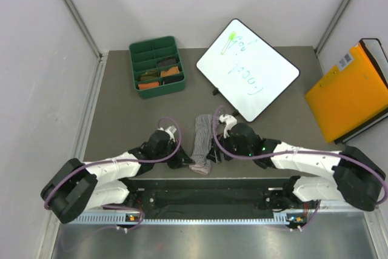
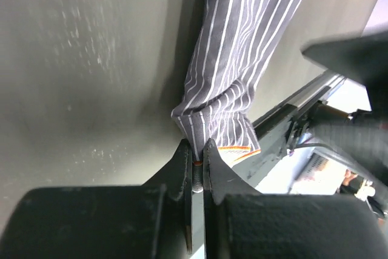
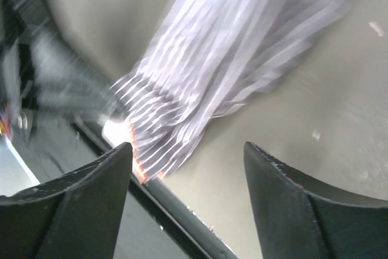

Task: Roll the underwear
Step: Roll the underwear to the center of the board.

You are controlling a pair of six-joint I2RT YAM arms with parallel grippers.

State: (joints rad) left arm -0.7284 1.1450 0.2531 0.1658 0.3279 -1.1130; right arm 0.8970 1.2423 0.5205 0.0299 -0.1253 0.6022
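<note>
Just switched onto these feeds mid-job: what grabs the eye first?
The long grey-and-white striped cloth brief lies at the near edge of the grey table; the left gripper is pinched on its near end, the right gripper open close by. Behind, a white wipe-off board with green scribble lies askew, and a bright orange folder sits at far right.

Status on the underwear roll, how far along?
Done: the grey fine-striped cloth underwear lies as a narrow strip, and cloth bundles sit in the green plastic divided tray.
In hand: the left claw pinches the strip's near end, and the right claw is open over it.
Left: no roll visible yet.
</note>
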